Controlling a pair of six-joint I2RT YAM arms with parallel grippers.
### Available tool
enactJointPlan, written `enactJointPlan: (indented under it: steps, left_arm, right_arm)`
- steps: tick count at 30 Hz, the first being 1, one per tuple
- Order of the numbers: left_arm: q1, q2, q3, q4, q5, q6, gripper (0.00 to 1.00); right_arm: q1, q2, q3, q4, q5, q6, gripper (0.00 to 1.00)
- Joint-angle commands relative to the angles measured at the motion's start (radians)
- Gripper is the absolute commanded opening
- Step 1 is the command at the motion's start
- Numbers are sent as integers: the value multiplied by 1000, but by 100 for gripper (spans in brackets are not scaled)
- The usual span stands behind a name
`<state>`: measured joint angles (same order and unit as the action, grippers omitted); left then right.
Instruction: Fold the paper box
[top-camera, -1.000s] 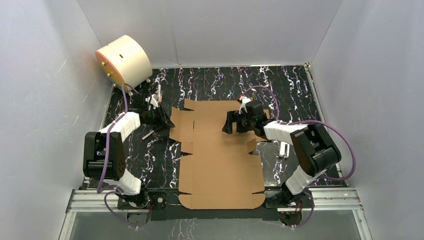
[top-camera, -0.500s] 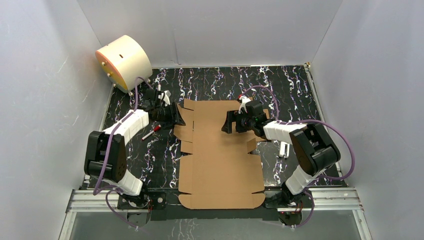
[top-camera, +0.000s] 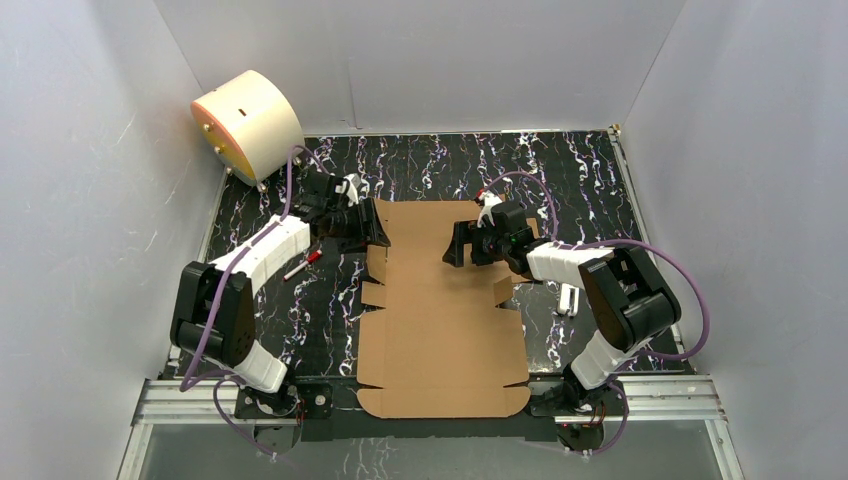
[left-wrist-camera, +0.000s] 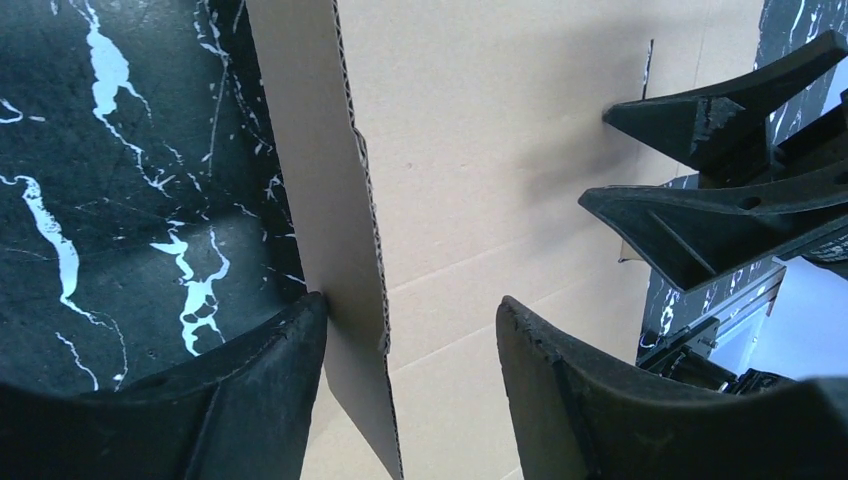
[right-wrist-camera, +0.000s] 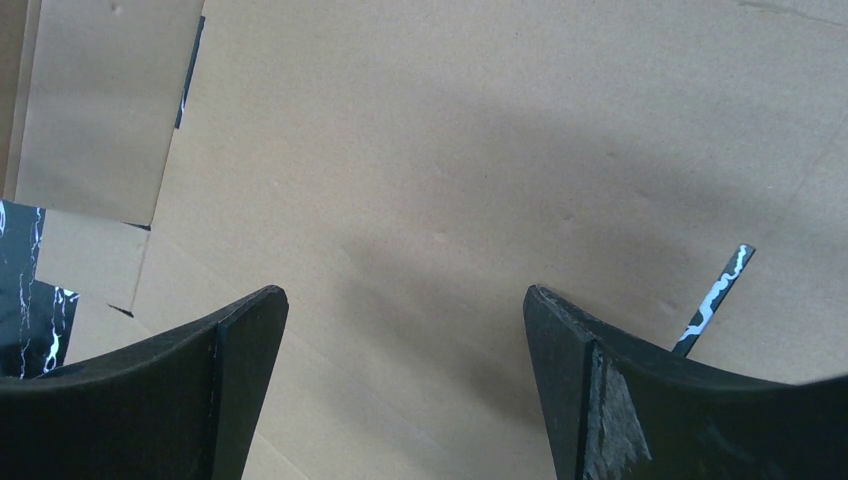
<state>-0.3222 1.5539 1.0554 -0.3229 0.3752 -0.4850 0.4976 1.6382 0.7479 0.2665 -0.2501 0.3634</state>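
The paper box (top-camera: 445, 320) is a brown cardboard sheet lying mostly flat in the middle of the table. My left gripper (top-camera: 377, 230) is at its far left edge. In the left wrist view a side flap (left-wrist-camera: 325, 200) stands upright between the open jaws of the left gripper (left-wrist-camera: 410, 335), leaning against the left finger (left-wrist-camera: 285, 360) and clear of the other. My right gripper (top-camera: 453, 247) hovers open over the far part of the sheet. The right wrist view shows only bare cardboard (right-wrist-camera: 450, 150) between the jaws of the right gripper (right-wrist-camera: 405, 305).
A cream drum (top-camera: 248, 118) with an orange face sits at the far left corner. A red-tipped pen (top-camera: 300, 267) lies on the black marbled table (top-camera: 560, 170) left of the sheet. A small white object (top-camera: 568, 298) lies to its right. Grey walls enclose three sides.
My left gripper has moved right onto the sheet's left edge and its jaws have widened. The left side flap has gone from flat to upright. The right arm has stayed still.
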Motion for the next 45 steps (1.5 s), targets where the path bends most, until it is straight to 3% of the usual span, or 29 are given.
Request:
enactJointPlan:
  steps: [1, 23, 38, 45]
  left_arm:
    - [-29, -41, 50, -27, 1, -22, 61]
    - [-216, 82, 105, 31, -51, -68, 65]
    - [-201, -136, 89, -71, -392, 37, 75]
    - [-178, -245, 100, -108, -469, 77, 80]
  right_arm:
    - [2, 23, -12, 17, -22, 9, 97]
    - [2, 32, -18, 24, -21, 18, 97]
    - [2, -115, 72, -109, 20, -33, 99]
    - [-33, -228, 133, -237, 95, -98, 98]
